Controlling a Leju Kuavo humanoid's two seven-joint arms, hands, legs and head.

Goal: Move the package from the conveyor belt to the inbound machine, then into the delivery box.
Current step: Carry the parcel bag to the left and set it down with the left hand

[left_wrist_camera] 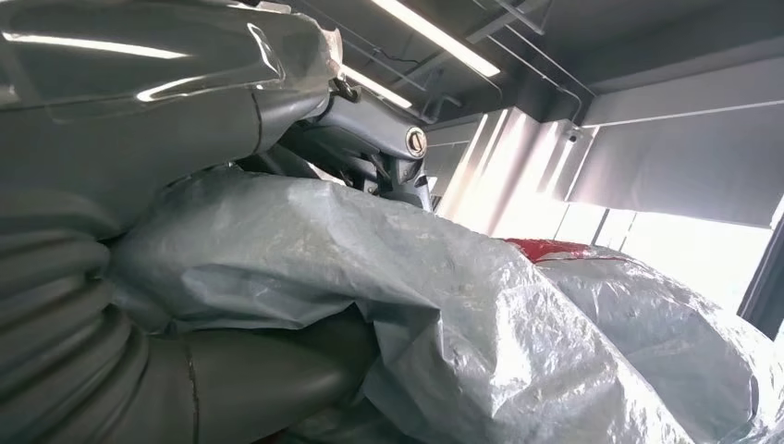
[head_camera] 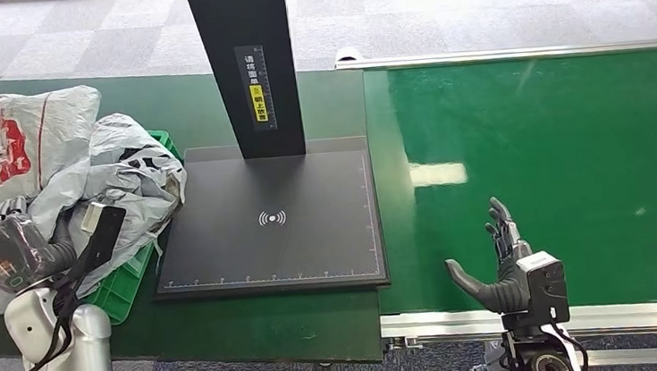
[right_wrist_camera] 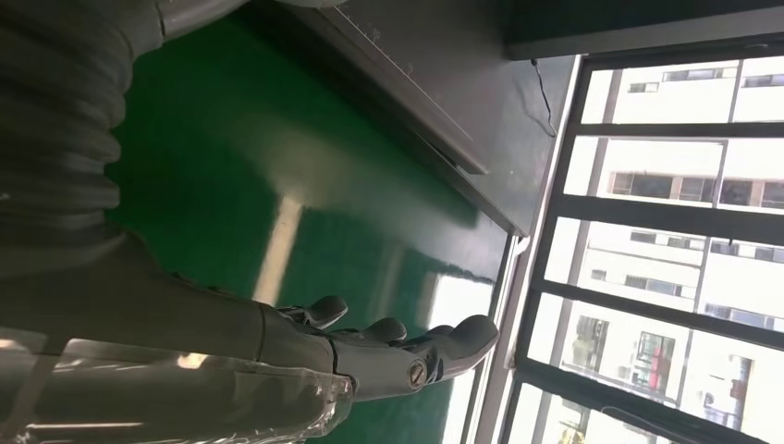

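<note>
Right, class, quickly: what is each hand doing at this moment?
Left hand: on the grey package at the green box; grip cannot be told.
Right hand: open, holding nothing, above the conveyor belt.

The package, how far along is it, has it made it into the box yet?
The package lies on the grey bags in the green delivery box, past the bare inbound machine. The left hand is on it; whether it grips is unclear. The right hand hovers open over the bare conveyor belt. Left: letting go.
</note>
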